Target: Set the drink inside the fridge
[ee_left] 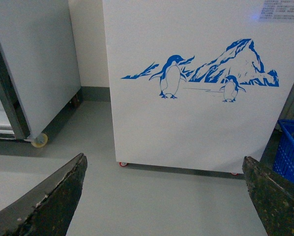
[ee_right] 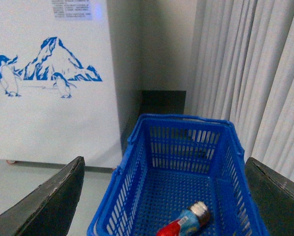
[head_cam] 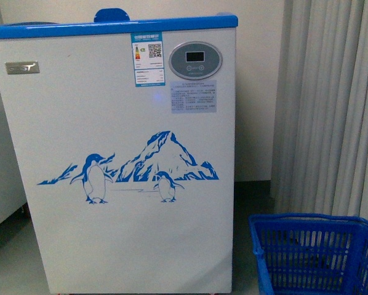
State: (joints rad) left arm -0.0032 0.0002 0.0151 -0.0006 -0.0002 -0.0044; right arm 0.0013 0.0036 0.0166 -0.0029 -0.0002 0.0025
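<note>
The fridge [head_cam: 128, 123] is a white chest with a blue top rim, an oval grey display [head_cam: 195, 60] and a blue penguin-and-mountain picture; it fills the left and middle of the front view. The drink [ee_right: 184, 223] lies on its side on the floor of a blue basket [ee_right: 181, 118], showing a red and blue label, its lower end cut off by the frame. My right gripper [ee_right: 164, 159] hangs open above the basket, both fingers well apart. Facing the fridge's [ee_left: 186, 128] lower front, my left gripper [ee_left: 164, 157] is open over bare floor. Neither arm shows in the front view.
The blue basket [head_cam: 307, 218] stands on the floor to the right of the fridge [ee_right: 48, 123], in front of a pale curtain [head_cam: 332, 104]. A plain grey cabinet on castors [ee_left: 39, 64] stands to the fridge's left. Grey floor lies in front of the fridge.
</note>
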